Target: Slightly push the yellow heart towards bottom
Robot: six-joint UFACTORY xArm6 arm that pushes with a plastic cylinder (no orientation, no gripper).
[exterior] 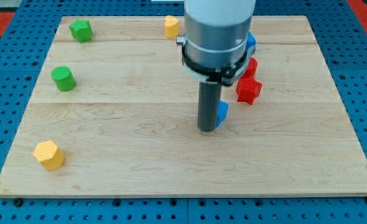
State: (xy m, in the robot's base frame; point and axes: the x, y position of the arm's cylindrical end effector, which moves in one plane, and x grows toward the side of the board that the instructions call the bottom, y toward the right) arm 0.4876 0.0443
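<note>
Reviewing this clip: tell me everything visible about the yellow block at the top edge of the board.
The yellow block sits near the board's top edge, just to the view's left of the arm's grey body, which may hide a sliver of it. It looks like a small solid piece, matte, resting flat; its outline is too small to confirm as a heart. Nothing visibly touches it. My tip is well below it, beside a blue block.

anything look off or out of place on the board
Nothing looks damaged or spilled. One mismatch: my tip sits against a blue block near the middle, far from either yellow block, one at the view's top, one at bottom left.
</note>
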